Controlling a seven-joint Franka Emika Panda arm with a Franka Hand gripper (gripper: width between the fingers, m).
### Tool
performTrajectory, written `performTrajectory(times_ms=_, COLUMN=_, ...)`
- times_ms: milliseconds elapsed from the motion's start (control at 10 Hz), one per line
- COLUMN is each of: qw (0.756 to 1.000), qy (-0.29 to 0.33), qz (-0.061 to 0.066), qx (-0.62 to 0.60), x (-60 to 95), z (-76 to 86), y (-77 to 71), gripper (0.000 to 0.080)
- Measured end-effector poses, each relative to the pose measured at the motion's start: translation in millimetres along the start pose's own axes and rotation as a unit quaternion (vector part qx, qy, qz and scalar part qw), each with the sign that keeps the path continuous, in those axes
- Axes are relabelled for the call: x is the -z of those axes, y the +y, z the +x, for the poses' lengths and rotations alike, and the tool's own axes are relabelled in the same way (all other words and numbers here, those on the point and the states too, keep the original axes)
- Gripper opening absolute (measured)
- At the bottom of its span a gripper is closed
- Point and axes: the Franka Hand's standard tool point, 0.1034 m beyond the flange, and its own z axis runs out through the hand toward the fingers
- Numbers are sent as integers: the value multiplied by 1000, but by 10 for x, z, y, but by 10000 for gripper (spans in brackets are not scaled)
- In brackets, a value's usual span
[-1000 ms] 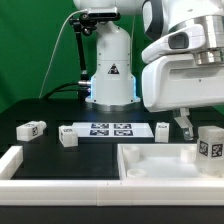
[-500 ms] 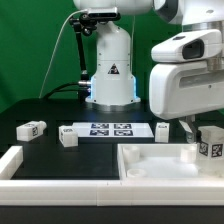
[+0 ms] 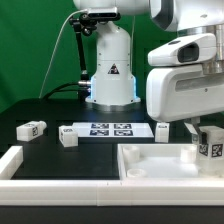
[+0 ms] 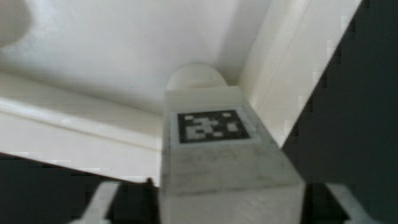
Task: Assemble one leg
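Black table (image 3: pixel 70 152), green backdrop (image 3: pixel 30 50). Leg (image 3: pixel 210 143): upright at exterior view's right edge, inside tray (image 3: pixel 150 168). Gripper (image 3: pixel 199 131): jaws straddle leg; whether they clamp it, cannot tell. Handling: centre leg between jaws, close squarely on flat sides, lift straight.

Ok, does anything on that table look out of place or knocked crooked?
Nothing looks damaged or spilled. The only untidy bit is the leftmost leg, lying turned at an angle on the table. The upright leg on the exterior view's right stands straight in the white tray.
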Motion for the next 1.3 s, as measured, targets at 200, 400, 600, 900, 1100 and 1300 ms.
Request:
performTrajectory(times_ms=200, qw=1000, qy=0, qz=-1, qx=-14, x=0, z=-2, y=24, gripper=291)
performTrajectory(times_ms=400, qw=999, qy=-2, qz=-1, qx=-35, x=-6, z=-13, y=23, gripper=291)
performTrajectory(times_ms=600, qw=985, qy=-1, qz=4, qx=-170, x=-10, z=-20, y=58, gripper=291)
performTrajectory(times_ms=900, qw=941, qy=35, qz=1, qx=-338, x=-19, z=17, y=120, gripper=292)
performTrajectory(times_ms=1100, qw=884, qy=36, qz=8, qx=-467, x=-10, z=-18, y=144, gripper=292)
performTrajectory(times_ms=1300, qw=798, qy=33, qz=12, qx=-602, x=-17, z=-69, y=123, gripper=292)
